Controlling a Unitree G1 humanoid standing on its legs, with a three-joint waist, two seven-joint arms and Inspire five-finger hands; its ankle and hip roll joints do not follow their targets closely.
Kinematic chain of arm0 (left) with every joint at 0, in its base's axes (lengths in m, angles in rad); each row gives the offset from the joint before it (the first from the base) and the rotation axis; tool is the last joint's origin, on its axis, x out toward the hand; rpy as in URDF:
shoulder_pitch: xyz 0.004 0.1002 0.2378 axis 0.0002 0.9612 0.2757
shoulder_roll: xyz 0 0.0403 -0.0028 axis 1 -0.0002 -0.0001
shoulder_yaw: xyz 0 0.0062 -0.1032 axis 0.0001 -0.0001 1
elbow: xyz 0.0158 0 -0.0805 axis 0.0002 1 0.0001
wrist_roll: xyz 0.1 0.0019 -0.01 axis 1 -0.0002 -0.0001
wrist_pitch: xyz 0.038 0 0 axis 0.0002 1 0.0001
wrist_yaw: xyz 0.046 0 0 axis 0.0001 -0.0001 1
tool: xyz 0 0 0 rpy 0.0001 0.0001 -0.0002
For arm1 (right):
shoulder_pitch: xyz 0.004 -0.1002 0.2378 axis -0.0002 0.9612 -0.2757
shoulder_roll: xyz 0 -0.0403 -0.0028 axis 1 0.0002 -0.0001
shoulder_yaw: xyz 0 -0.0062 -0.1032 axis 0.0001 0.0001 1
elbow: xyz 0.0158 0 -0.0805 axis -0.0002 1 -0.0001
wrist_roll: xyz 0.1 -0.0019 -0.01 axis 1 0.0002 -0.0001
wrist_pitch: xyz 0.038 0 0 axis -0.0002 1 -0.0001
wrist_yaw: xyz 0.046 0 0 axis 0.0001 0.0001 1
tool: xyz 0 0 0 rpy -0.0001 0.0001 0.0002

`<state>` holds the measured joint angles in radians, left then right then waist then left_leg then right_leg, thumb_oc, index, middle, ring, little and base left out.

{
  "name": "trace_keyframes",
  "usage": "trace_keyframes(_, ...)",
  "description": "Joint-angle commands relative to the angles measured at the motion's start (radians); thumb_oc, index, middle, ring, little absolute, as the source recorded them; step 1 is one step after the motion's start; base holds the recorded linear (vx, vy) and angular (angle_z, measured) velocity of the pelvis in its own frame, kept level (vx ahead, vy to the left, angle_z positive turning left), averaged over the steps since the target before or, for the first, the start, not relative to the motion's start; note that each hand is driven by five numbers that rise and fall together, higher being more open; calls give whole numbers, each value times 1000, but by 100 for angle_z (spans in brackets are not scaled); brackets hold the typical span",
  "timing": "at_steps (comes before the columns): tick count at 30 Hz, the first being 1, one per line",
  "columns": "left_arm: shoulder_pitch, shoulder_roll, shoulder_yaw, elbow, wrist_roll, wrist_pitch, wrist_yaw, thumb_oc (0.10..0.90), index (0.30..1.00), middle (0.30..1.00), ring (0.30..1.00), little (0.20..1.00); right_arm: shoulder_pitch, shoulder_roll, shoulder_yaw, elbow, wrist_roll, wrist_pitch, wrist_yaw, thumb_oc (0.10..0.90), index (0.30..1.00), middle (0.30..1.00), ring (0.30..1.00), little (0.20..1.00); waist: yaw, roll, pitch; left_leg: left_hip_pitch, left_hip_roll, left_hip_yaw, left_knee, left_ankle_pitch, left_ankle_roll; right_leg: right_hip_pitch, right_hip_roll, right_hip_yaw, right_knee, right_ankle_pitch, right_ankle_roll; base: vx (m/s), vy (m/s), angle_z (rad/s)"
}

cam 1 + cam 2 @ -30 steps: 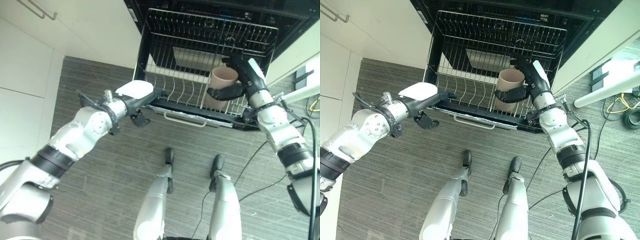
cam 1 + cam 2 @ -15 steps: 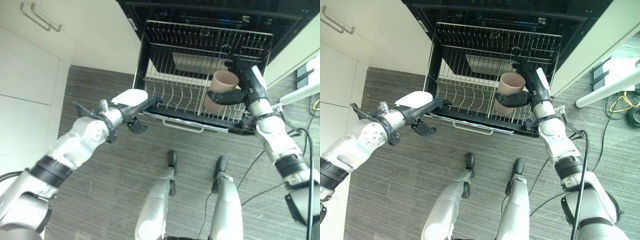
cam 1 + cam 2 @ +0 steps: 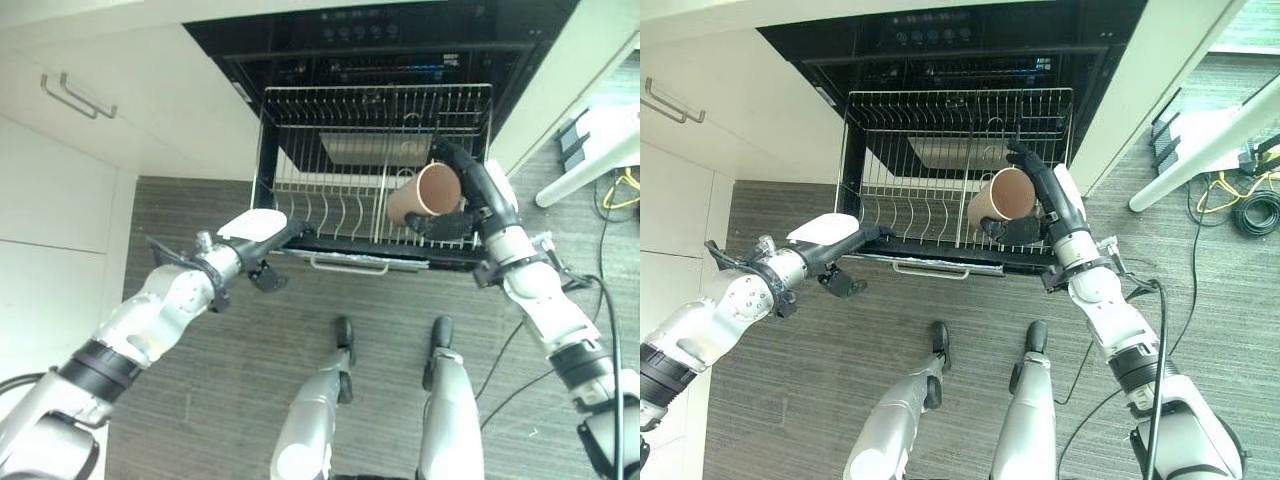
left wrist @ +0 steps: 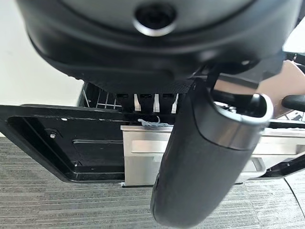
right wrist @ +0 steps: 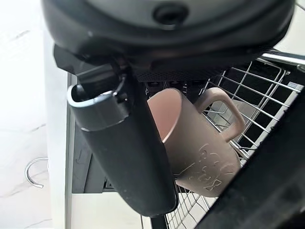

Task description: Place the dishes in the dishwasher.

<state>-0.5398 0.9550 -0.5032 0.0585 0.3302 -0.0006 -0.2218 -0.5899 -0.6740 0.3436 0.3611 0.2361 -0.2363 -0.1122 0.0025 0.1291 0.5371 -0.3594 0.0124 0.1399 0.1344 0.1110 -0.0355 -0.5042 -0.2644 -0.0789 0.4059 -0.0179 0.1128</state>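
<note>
Mug tipped over the rack, not yet set down.

The mug is tilted, mouth up and to the right, in the right hand, whose fingers and thumb wrap it above the rack. It looks ready for lowering. The left hand, fingers straight, reaches toward the rack's front left corner.

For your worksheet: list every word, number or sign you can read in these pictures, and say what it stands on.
None can be read.
Mug, held in the right hand: pale raised lettering on its side, too blurred to read.
Dishwasher control panel: small marks above the rack, too small to read.
</note>
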Motion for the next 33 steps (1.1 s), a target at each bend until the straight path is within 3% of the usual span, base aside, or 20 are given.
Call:
trace_keyframes(1, -36, -30, 109, -73, 16, -15, 68, 800, 900, 900, 900, 900, -93, -59, -48, -173, 9, -97, 22, 800, 900, 900, 900, 900, -6, 40, -17, 1, -7, -18, 166, -208, -3, 86, -18, -61, -106, -7, 58, 0, 0, 0)
trace_keyframes(6, -44, -16, 97, -80, 11, -16, 62, 800, 900, 900, 900, 900, -104, -51, -9, -151, 93, -37, 209, 800, 900, 900, 900, 900, 5, 33, -17, -10, -7, -30, 166, -201, -2, 78, -16, -63, -106, 1, 58, -4, -27, 0)
trace_keyframes(8, -55, -9, 85, -82, 15, -25, 62, 800, 900, 900, 900, 900, -126, -47, 55, -150, 107, -24, 280, 800, 900, 900, 900, 900, 17, 27, -17, -23, -2, -33, 166, -194, -2, 72, -21, -72, -106, 7, 60, -29, -83, 5)
trace_keyframes(15, -64, -15, 71, -77, 22, -24, 68, 800, 900, 900, 900, 900, -141, -16, 42, -125, 178, -64, 238, 800, 900, 900, 900, 900, 23, 30, -17, -21, -3, -37, 166, -195, -2, 73, -24, -76, -106, 11, 63, -14, -14, 1)
trace_keyframes(20, -50, -30, 89, -83, 27, -11, 65, 800, 900, 900, 900, 900, -119, -8, 7, -165, 140, -122, 150, 800, 900, 900, 900, 900, 13, 37, -17, -18, -3, -30, 166, -198, -1, 71, -23, -66, -106, 10, 61, -11, 29, 1)
trace_keyframes(26, -5, -63, 113, -77, 44, -2, 68, 800, 900, 900, 900, 900, -72, 15, -65, -224, 104, -246, 27, 800, 900, 900, 900, 900, -8, 47, -17, 11, -4, -23, 166, -211, 0, 92, -18, -52, -106, 3, 60, 4, 51, 1)
trace_keyframes(33, 70, -86, 160, -85, 45, 26, 78, 800, 900, 900, 900, 900, -8, 30, -113, -291, -1, -295, -49, 800, 900, 900, 900, 900, -24, 43, -17, 80, -4, -10, 166, -233, 6, 152, -16, -52, -106, -13, 58, 27, 9, -2)
